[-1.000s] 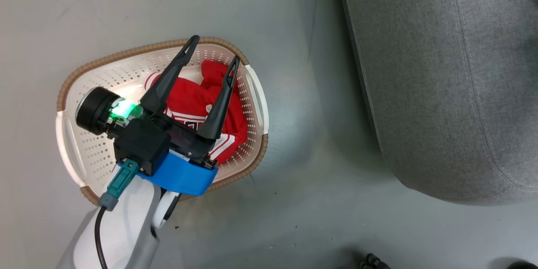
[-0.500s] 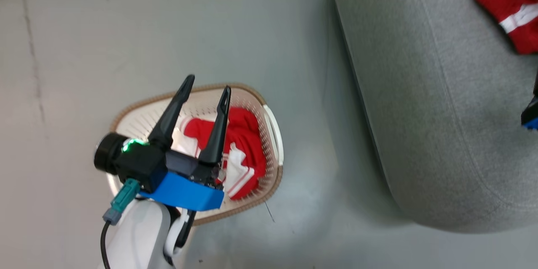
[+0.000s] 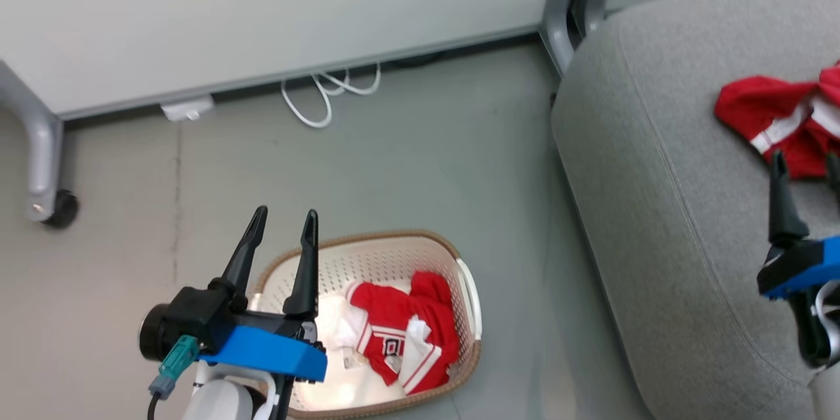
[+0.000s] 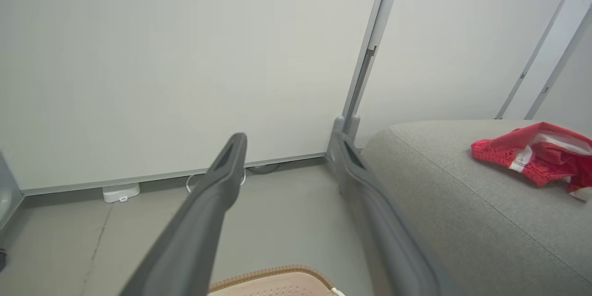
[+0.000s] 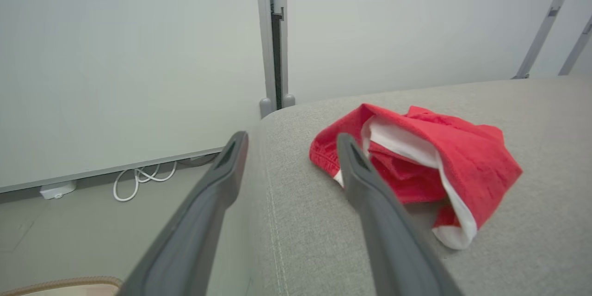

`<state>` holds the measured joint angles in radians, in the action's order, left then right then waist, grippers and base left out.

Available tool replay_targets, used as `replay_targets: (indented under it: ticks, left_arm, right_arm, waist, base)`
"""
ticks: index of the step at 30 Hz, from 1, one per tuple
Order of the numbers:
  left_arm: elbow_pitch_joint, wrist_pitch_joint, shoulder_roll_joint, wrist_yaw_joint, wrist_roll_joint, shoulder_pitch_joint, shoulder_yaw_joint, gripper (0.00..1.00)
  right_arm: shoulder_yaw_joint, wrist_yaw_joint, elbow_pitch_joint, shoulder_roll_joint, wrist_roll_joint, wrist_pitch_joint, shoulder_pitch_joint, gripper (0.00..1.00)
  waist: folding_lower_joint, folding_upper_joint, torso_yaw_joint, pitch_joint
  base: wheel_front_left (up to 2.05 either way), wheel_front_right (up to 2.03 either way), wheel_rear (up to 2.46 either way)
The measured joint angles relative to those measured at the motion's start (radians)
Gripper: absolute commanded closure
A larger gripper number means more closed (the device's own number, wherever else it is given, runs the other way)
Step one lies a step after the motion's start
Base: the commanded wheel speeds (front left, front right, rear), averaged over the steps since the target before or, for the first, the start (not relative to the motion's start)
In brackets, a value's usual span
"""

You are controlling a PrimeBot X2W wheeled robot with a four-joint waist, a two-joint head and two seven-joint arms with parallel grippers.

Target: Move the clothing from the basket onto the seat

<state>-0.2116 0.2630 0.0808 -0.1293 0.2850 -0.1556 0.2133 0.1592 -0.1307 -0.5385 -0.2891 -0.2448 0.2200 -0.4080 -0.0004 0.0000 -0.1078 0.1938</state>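
Note:
The cream basket [image 3: 367, 237] with its brown rim stands on the floor, holding the red jersey [image 3: 401, 335] with white trim and lettering. My left gripper [image 3: 286, 213] hovers open and empty above the basket's left rim; its wrist view shows the left gripper [image 4: 289, 138] aimed at the wall, with the basket rim [image 4: 273, 272] below. The red shorts [image 3: 771, 115] lie crumpled on the grey sofa [image 3: 656, 197]. My right gripper [image 3: 806, 161] is open just short of them. In its wrist view the right gripper [image 5: 292, 136] stands above the sofa [image 5: 323, 240], beside the shorts [image 5: 434, 162].
A white partition wall runs along the back, with a metal leg on a caster [image 3: 49, 207] at left and grey posts [image 3: 571, 6] by the sofa's corner. A white cable [image 3: 321, 95] and small white box [image 3: 187, 108] lie at the wall's foot.
The head camera has swung up and back, bringing the wall, the shorts and the right gripper into view. My left gripper has risen off the jersey, empty.

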Motion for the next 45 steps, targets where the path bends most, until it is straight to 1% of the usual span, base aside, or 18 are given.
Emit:
replay_targets:
  ticks: [4, 9, 14, 20, 29, 45]
  left_arm:
    - [-0.011, 0.0, -0.008, 0.0, -0.008, 0.033, -0.039, 0.0]
    - [-0.027, 0.0, -0.013, 0.0, -0.019, 0.075, -0.094, 0.0]
    - [-0.049, 0.0, -0.016, 0.0, -0.022, 0.109, -0.135, 0.0]
    - [-0.073, 0.0, -0.019, 0.0, -0.023, 0.14, -0.145, 0.0]
    - [-0.088, 0.0, -0.02, 0.0, -0.026, 0.155, -0.147, 0.0]
    - [-0.108, 0.0, -0.016, 0.0, -0.022, 0.156, -0.132, 0.0]
  right_arm:
    - [-0.009, 0.0, 0.101, 0.034, 0.008, -0.026, 0.08, 0.0]
    - [-0.03, 0.0, 0.202, 0.086, 0.053, -0.061, 0.172, 0.0]
    - [-0.035, 0.0, 0.27, 0.133, 0.085, -0.087, 0.243, 0.0]
    - [-0.053, 0.0, 0.329, 0.176, 0.097, -0.106, 0.308, 0.0]
    - [-0.082, 0.0, 0.372, 0.21, 0.095, -0.123, 0.364, 0.0]
    - [-0.107, 0.0, 0.372, 0.225, 0.083, -0.132, 0.366, 0.0]
  waist:
    - [0.0, 0.0, 0.03, -0.054]
    - [0.0001, 0.0, 0.061, -0.102]
    - [0.0001, 0.0, 0.081, -0.135]
    - [0.0002, 0.0, 0.096, -0.172]
    - [0.0002, 0.0, 0.109, -0.201]
    - [0.0003, 0.0, 0.085, -0.195]
  base:
    - [0.0, 0.0, 0.0]
    - [0.0, 0.0, 0.0]
    - [0.0, 0.0, 0.0]
    - [0.0, 0.0, 0.0]
    - [0.0, 0.0, 0.0]
    - [0.0, 0.0, 0.0]
